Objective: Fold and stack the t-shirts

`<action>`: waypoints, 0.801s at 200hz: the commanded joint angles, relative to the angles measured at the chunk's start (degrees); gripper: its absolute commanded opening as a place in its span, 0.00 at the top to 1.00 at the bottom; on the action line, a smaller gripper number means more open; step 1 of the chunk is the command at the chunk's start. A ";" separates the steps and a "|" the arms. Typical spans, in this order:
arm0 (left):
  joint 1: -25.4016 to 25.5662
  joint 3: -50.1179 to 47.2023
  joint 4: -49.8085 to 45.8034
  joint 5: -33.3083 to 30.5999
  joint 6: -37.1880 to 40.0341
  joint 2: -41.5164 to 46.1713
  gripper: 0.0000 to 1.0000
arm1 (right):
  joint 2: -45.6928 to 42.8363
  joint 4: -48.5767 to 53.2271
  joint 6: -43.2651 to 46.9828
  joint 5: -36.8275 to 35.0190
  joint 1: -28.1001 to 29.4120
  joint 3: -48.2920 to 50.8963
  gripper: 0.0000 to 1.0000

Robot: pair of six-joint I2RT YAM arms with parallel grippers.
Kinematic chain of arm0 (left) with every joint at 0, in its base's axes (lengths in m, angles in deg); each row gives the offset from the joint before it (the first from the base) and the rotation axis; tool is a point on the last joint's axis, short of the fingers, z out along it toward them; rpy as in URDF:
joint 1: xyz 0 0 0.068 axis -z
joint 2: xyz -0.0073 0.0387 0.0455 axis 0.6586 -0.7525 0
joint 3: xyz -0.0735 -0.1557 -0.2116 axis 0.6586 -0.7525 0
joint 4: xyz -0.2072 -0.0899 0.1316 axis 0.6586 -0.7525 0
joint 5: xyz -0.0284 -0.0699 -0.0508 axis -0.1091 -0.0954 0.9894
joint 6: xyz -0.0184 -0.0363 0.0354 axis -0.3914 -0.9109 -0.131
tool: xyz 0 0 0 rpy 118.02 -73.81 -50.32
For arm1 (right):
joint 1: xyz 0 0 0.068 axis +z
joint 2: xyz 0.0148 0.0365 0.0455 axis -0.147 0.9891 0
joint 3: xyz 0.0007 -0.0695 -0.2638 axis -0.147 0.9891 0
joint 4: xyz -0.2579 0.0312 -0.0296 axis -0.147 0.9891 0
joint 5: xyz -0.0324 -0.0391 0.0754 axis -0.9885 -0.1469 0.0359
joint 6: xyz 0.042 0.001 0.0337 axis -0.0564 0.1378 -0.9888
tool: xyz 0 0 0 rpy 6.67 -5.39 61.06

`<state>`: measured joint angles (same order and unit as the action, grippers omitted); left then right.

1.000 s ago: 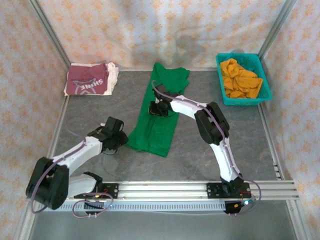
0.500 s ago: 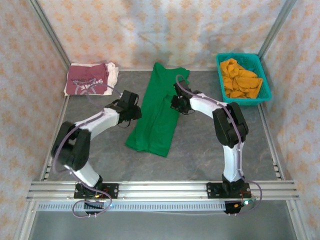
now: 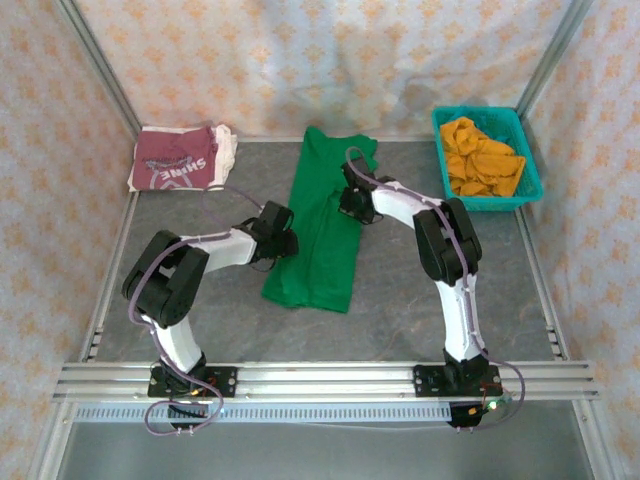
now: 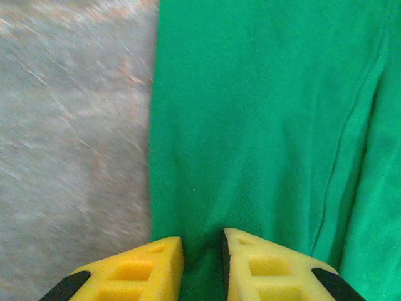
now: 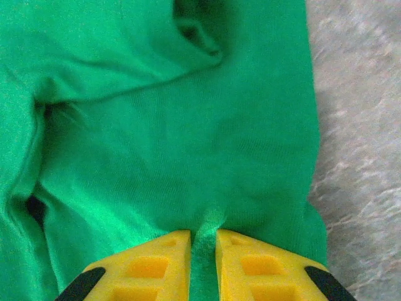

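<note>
From above: finds the green t-shirt (image 3: 320, 250) stretched lengthwise mid-bench (image 3: 390, 320), the maroon t-shirt (image 3: 178, 160) folded at the far-left corner (lettering up). Left wrist: shows the left gripper (image 4: 202, 244) nipped on green cloth near its edge. Right wrist: shows the right gripper (image 5: 203, 241) clamped on a raised green ridge.

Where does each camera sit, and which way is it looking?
Top external: high behind the arms, looking down at the table; both arms, left gripper, right gripper, green t-shirt, maroon t-shirt, teal basket.
Left wrist: on the left arm, looking down; yellow fingers pinch the green t-shirt near its edge.
Right wrist: on the right arm, looking down; yellow fingers pinch a green pucker.
Both wrist views share the green t-shirt.
</note>
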<state>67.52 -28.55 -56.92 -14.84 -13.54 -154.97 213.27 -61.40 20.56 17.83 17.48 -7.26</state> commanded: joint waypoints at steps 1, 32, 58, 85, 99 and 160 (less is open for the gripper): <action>3.00 -1.89 0.68 3.36 -4.66 -1.80 0.75 | 2.31 3.78 1.24 -4.34 -2.25 -1.14 0.82; 5.65 3.73 -1.69 2.05 -6.14 -5.62 0.75 | 4.01 6.15 3.40 -3.74 -4.30 -4.23 0.82; 5.34 5.72 -4.86 -1.92 -7.49 -5.71 0.74 | 1.04 4.51 3.63 -0.67 -4.39 -2.04 0.82; 5.30 3.92 -6.35 -4.40 -7.90 -0.79 0.70 | -6.82 2.03 2.97 3.25 -4.38 3.24 0.77; 5.29 2.46 -8.05 -6.10 -7.64 3.65 0.65 | -12.43 0.01 2.64 5.82 -4.33 7.42 0.73; 5.14 -8.26 -13.66 3.25 -0.79 18.18 0.57 | -37.30 -19.87 1.37 19.61 -4.31 42.97 0.58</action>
<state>72.96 -32.02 -64.89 -17.51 -18.15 -137.83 181.05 -72.81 22.79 31.01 12.98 24.67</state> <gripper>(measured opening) 0.430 0.383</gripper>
